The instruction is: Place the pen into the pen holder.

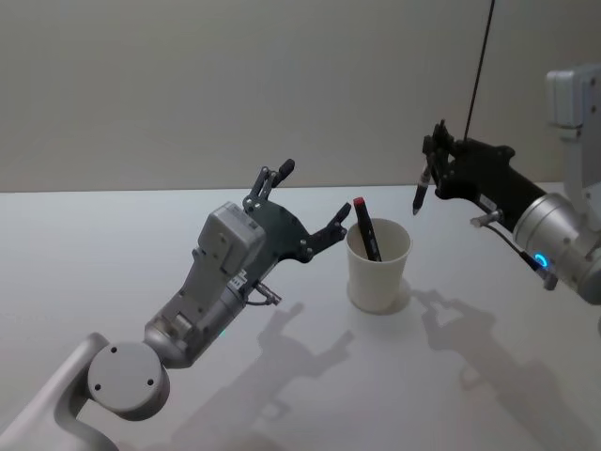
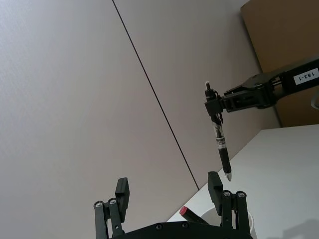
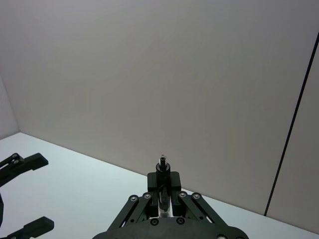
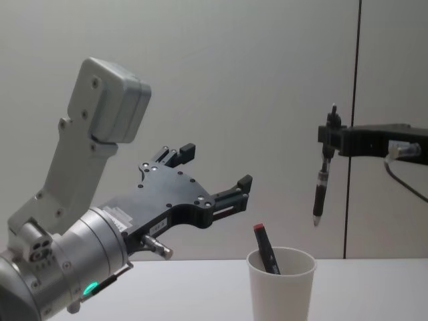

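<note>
Nearest the head camera, the left gripper (image 1: 306, 205) is raised above the white surface (image 1: 113, 254), just to the left of the white paper cup pen holder (image 1: 377, 266). Its black fingers (image 4: 237, 189) are spread wide apart and hold nothing. In the chest view the left gripper (image 4: 215, 175) sits higher than the cup rim, with its fingers pointing toward the right arm.

The pen holder (image 4: 281, 286) stands upright on the surface. A black marker with a red cap (image 1: 366, 228) leans inside it, red end up and projecting above the rim. The same marker (image 4: 264, 248) tilts toward the left in the chest view.

The right gripper (image 1: 436, 160) is held in the air to the right of the pen holder and above it. Its fingers are closed on the upper end of a slim black pen with a clear barrel section (image 1: 423, 191). The pen (image 4: 321, 189) hangs nearly vertical, tip down, with the tip above the cup rim and slightly to its right, clear of the cup. The left wrist view shows the pen (image 2: 221, 149) suspended from the right gripper (image 2: 213, 102).
</note>
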You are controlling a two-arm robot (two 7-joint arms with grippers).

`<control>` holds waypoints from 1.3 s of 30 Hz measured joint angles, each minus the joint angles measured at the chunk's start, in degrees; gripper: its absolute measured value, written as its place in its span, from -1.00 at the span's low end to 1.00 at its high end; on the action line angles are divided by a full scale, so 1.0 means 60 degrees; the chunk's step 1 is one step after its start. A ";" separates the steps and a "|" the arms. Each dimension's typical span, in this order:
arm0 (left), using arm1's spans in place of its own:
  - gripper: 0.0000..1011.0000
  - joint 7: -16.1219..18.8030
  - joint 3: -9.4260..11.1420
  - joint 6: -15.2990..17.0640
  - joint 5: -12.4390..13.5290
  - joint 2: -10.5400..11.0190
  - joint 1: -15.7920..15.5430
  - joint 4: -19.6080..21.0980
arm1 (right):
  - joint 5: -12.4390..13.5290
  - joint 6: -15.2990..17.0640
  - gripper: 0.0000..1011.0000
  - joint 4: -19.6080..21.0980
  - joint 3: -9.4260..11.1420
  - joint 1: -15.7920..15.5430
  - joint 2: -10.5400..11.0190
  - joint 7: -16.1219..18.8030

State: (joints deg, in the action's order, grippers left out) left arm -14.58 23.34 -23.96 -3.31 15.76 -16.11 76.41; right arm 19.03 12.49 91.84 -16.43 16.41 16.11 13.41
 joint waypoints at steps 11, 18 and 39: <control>0.99 0.0000 0.0000 0.0000 0.0000 0.0000 0.0000 0.0000 | -0.0321 -0.0025 -0.74 -0.0111 -0.0166 -0.0050 -0.0088 0.0068; 0.99 0.0000 0.0000 0.0000 0.0000 0.0000 0.0000 0.0000 | -0.0431 -0.0135 -0.57 -0.0286 -0.0234 -0.0028 -0.0159 0.0163; 0.99 -0.0001 0.0000 0.0000 0.0000 0.0000 0.0000 0.0000 | -0.0430 -0.0524 0.71 -0.0559 -0.0269 0.0042 -0.0236 0.0366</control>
State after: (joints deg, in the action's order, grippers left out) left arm -14.58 23.34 -23.96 -3.31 15.75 -16.10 76.41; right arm 16.45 9.34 88.48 -18.05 16.66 14.70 15.61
